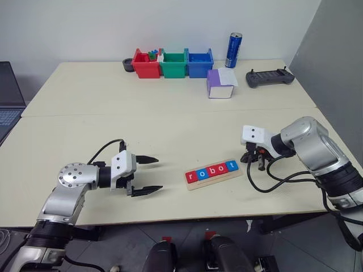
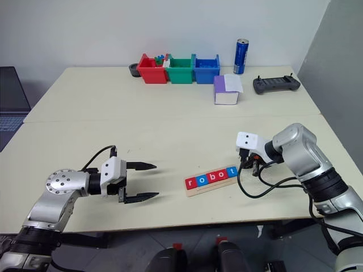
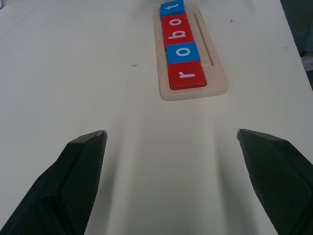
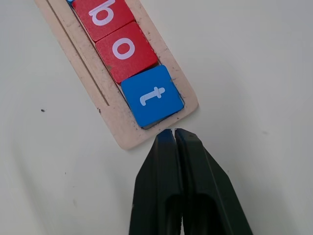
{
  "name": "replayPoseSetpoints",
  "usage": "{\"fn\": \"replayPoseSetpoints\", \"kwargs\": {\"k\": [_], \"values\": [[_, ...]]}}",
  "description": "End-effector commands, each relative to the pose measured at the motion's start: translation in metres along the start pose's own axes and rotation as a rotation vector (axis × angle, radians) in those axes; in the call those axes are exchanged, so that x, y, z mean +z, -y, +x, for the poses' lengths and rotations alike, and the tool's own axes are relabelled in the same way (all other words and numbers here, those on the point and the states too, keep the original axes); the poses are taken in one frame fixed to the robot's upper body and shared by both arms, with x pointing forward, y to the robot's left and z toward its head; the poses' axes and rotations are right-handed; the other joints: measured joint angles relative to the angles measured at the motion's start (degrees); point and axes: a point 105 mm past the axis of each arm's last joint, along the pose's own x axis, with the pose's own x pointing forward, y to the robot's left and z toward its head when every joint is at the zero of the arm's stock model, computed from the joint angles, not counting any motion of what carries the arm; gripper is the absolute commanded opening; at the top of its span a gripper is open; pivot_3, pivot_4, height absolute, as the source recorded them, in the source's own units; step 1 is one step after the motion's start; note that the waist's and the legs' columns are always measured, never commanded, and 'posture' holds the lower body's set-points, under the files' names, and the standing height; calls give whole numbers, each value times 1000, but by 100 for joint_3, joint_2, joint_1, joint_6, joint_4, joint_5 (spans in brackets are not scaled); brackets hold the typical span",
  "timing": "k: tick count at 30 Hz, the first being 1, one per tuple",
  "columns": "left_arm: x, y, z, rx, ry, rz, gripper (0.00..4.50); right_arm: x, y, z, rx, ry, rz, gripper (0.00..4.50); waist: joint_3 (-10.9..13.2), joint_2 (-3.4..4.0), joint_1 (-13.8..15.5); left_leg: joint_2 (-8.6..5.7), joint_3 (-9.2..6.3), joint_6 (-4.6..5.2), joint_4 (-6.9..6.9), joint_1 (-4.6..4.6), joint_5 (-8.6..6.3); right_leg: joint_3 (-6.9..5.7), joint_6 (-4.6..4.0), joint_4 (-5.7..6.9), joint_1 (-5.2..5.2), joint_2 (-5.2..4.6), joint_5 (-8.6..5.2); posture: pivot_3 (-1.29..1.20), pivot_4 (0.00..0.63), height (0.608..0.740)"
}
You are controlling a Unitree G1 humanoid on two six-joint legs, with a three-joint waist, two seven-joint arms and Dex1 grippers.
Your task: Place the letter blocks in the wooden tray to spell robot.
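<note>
Right wrist view: letter blocks (image 4: 151,95) seated in wooden tray (image 4: 124,132), spelling robot.
Right gripper (image 4: 174,133) pinched closed, empty, just off the tray's t end; left gripper (image 1: 148,175) spread wide, empty, well apart.

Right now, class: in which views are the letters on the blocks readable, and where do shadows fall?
Left wrist view: r, o, b, t read clearly on the letter blocks; soft shadows stretch from the left gripper over the table. Right wrist view: b, o, t sharp; the wooden tray casts a faint shadow; right gripper shut. Left eye view: letters tiny, just readable.
</note>
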Motion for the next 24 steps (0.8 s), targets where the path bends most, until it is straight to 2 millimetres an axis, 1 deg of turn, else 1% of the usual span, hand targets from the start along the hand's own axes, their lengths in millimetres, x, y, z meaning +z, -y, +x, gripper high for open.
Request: {"fn": "replayPoseSetpoints", "kwargs": {"k": [1,5,11,18,24], "values": [[7,-3,-1,1,12,32,4500,7,0,1,-14,12,-27,47,0,0,-3,0,0,0,0,0,0,0,0,0,0,0,0,0,150,740],[5,-1,-3,2,9,29,4500,6,3,5,-23,-2,-27,47,0,0,-2,0,0,0,0,-1,0,0,0,-1,0,0,0,0,150,740],[4,0,-2,5,10,28,4500,7,1,10,-4,-10,-47,47,0,0,-2,-1,0,0,0,-1,0,0,0,-1,0,0,0,0,150,740],[5,0,-3,3,8,30,4500,14,-1,15,7,-1,-69,47,0,0,-3,0,0,0,0,-1,0,0,0,-1,0,0,0,0,150,740],[7,-2,-2,1,10,33,4500,17,1,11,-6,5,-82,47,0,0,-2,0,0,0,0,-2,0,0,0,-1,0,0,0,0,150,740]]}}
